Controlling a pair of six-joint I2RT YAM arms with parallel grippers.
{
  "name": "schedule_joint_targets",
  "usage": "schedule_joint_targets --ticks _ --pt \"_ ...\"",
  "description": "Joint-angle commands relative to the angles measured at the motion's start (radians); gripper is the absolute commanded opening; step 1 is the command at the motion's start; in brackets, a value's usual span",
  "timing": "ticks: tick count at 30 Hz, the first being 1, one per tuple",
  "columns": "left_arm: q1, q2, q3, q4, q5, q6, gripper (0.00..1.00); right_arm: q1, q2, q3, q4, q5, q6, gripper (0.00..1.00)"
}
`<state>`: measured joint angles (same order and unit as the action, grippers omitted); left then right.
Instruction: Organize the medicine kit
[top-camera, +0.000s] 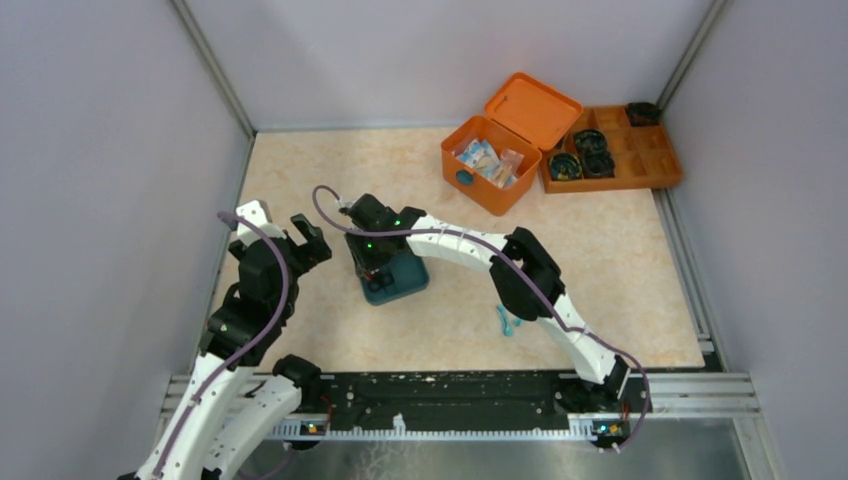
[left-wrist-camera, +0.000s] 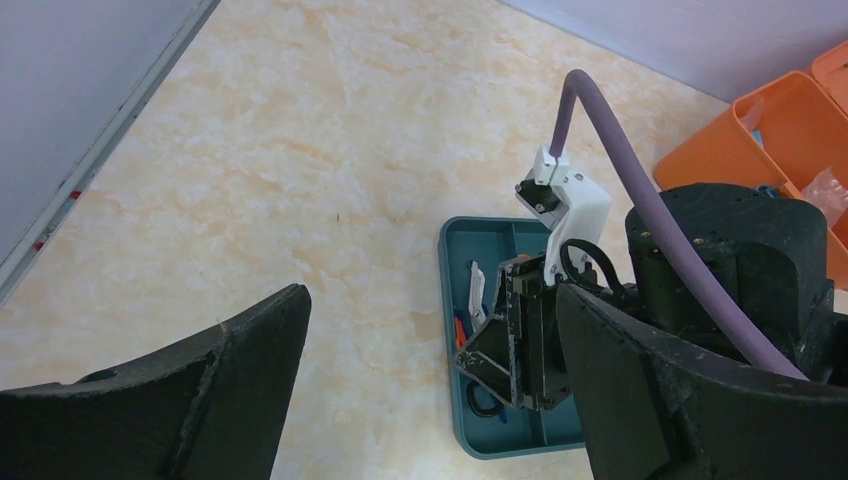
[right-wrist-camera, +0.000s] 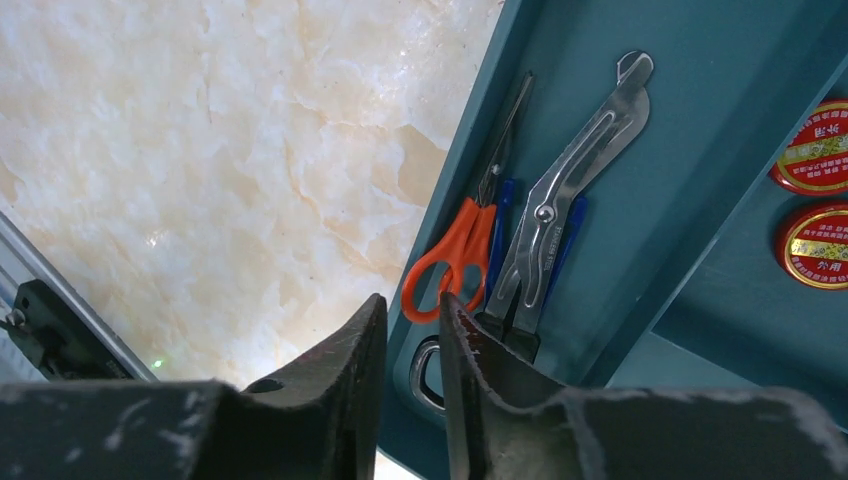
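Orange medicine kit (top-camera: 478, 188), lid open, at the surface's (top-camera: 600, 260) far right, back and rightward from the nearer right claw (right-wrist-camera: 412, 302), narrowed astride the rim of the teal tray (right-wrist-camera: 640, 230), grip unclear; left claw (left-wrist-camera: 430, 300) wide.

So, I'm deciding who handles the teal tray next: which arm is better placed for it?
Right, probably. The right gripper sits at the teal tray, fingers either side of its wall near the orange-handled scissors. The left gripper hangs open beside the tray, touching nothing.
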<state>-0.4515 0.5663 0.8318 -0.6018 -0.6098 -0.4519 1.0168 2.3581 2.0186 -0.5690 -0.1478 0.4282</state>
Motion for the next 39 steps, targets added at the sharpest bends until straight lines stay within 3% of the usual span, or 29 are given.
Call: schedule_joint_targets --ticks 1,11,25,28,30,32,39 --pt "0.004 -0.005 -0.019 -0.009 0.000 -0.004 0.99 -0.001 0.018 0.058 0.009 0.005 -0.005 0.23" --pt "0.004 -0.007 -0.022 -0.007 0.001 -0.007 0.99 -0.003 -0.008 0.048 0.014 0.054 -0.009 0.09" --pt "0.004 -0.006 -0.030 0.000 0.005 -0.008 0.99 -0.018 -0.060 -0.020 0.036 0.131 0.014 0.02" --pt "0.004 -0.002 -0.033 0.003 0.007 -0.008 0.99 -0.022 -0.056 -0.016 0.030 0.122 0.009 0.07" --pt "0.004 0.000 -0.034 0.005 0.007 -0.007 0.99 -0.023 -0.055 -0.017 0.033 0.107 0.009 0.21" --pt "0.004 0.001 -0.033 0.005 0.008 -0.007 0.99 -0.022 -0.063 -0.022 0.042 0.091 0.011 0.26" --pt "0.004 -0.002 -0.034 0.004 0.007 -0.010 0.99 -0.024 -0.141 -0.070 0.109 0.059 0.018 0.27"
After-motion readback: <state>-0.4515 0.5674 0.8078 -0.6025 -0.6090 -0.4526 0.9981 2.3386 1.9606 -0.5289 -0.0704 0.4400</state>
